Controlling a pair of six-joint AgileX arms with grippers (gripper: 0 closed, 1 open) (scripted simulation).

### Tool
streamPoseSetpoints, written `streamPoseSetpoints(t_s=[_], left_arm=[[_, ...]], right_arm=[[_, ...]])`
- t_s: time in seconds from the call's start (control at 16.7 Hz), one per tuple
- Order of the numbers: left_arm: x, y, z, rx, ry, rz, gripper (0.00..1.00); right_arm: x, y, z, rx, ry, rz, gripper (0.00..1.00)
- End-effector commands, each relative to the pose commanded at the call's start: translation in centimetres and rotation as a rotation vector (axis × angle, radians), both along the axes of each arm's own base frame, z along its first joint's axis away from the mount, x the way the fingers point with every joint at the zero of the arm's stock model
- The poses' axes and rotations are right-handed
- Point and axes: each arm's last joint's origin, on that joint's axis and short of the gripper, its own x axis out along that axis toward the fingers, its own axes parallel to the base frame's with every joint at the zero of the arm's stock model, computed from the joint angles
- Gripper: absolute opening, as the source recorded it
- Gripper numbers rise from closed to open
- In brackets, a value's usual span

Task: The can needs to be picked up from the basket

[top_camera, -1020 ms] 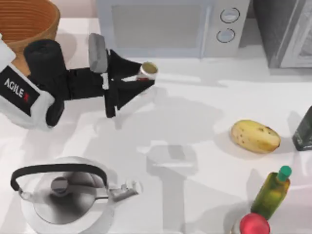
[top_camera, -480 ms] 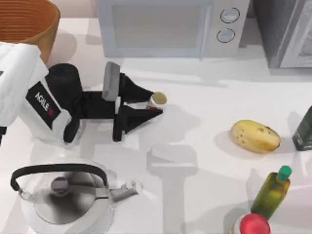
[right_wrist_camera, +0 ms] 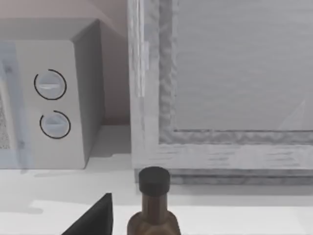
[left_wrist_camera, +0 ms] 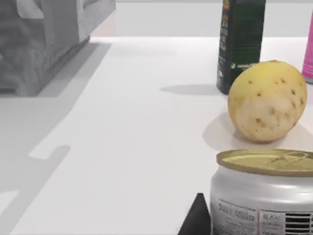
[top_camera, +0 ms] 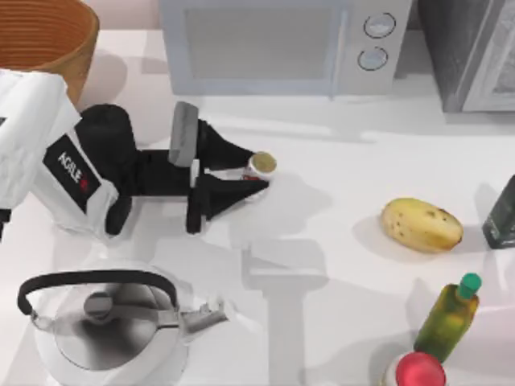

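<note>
Can (top_camera: 261, 165) gripped between the left gripper (top_camera: 256, 172) jaws over the white bench (top_camera: 338, 241), well apart from the basket (top_camera: 48, 36), right gripper jaw state cannot be told

1 can (top_camera: 261, 165), 1 basket (top_camera: 48, 36), 1 kettle (top_camera: 105, 318), 1 potato (top_camera: 421, 225), 1 microwave (top_camera: 282, 44), 3 bottles (top_camera: 447, 318).

Glossy metal can (left_wrist_camera: 264, 196), woven basket (top_camera: 50, 36)
</note>
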Motion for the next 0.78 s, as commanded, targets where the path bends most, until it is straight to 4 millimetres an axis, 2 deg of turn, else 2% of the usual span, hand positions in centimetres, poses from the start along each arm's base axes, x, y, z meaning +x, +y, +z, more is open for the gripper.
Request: streamPoseSetpoints(t_s=[0.42, 0.78], left_arm=[[0.00, 0.00, 0.00, 0.000, 0.000, 0.000, 0.98], [0.00, 0.00, 0.00, 0.000, 0.000, 0.000, 1.00]], right_arm=[[0.00, 0.00, 0.00, 0.000, 0.000, 0.000, 1.00], [0.00, 0.00, 0.00, 0.000, 0.000, 0.000, 1.00]])
